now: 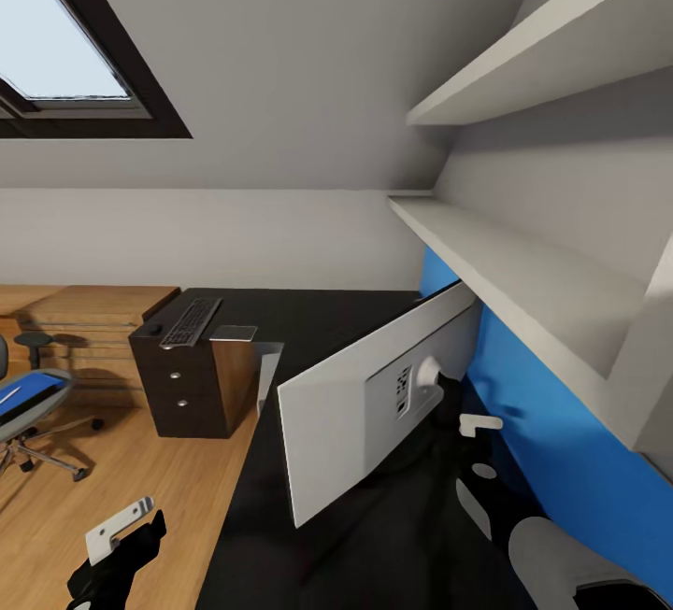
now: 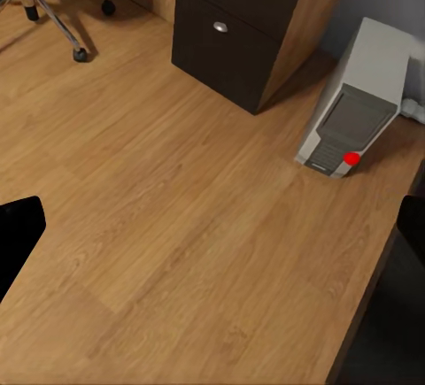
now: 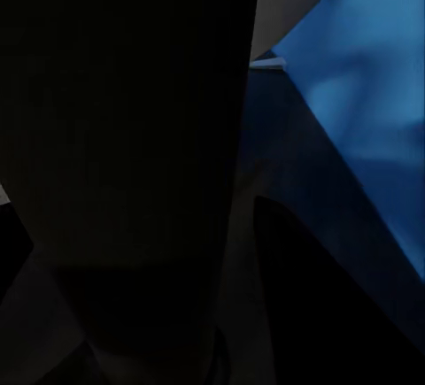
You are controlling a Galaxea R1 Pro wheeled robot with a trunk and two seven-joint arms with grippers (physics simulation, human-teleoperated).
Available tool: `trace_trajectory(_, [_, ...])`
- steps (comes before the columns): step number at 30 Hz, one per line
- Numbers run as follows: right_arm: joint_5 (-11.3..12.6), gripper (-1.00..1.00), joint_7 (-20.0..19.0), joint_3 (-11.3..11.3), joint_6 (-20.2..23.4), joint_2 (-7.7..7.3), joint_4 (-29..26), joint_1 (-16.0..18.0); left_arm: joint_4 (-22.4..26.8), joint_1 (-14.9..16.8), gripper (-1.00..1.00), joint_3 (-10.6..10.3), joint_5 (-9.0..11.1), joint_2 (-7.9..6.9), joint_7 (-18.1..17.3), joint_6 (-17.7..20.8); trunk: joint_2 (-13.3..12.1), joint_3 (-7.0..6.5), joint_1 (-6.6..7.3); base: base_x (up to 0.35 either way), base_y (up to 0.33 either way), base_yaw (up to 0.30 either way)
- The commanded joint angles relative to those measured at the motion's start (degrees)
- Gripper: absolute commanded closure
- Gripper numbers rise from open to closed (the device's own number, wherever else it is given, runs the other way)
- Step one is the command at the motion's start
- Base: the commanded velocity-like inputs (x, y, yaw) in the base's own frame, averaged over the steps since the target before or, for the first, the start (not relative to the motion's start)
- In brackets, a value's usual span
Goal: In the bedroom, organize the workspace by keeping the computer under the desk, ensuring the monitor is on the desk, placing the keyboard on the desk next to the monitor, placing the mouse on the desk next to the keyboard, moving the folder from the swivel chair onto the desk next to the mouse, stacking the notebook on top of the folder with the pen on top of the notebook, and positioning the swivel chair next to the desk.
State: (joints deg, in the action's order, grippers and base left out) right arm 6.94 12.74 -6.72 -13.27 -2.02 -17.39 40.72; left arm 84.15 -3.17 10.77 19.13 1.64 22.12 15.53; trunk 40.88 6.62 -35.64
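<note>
attic home office: skylight (image 1: 65,40), desk (image 1: 327,311), monitor (image 1: 374,395).

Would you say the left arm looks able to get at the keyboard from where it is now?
Probably not: the left gripper hangs low over the floor, while the keyboard lies far off atop the dark drawer cabinet.

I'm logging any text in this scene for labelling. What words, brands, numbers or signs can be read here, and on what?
No text can be read anywhere.
The monitor has a small dark patch on its white back: too blurred to read.
The keyboard keys: too small to read.
The computer shows a red button, no lettering.
</note>
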Motion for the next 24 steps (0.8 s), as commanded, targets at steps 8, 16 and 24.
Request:
trace_trajectory(8, [1.06,1.0,2.1,-0.84,-0.44,-0.09,0.07,0.03,0.13,-0.02,-1.0,0.04,0.47,0.03,0.21,0.2,0.07,0.09,-0.02,0.0,-0.004,0.0])
trace_trajectory(16, [1.06,1.0,2.08,-0.84,-0.44,-0.09,0.07,0.03,0.14,-0.01,-1.0,0.04,0.47,0.03,0.21,0.14,0.07,0.09,-0.02,0.074,-0.02,0.0])
trace_trajectory(24, [1.05,1.0,2.05,-0.84,-0.44,-0.07,0.09,0.03,0.13,0.0,-1.0,0.04,0.44,0.03,0.21,0.12,0.07,0.09,-0.02,0.067,-0.019,0.0])
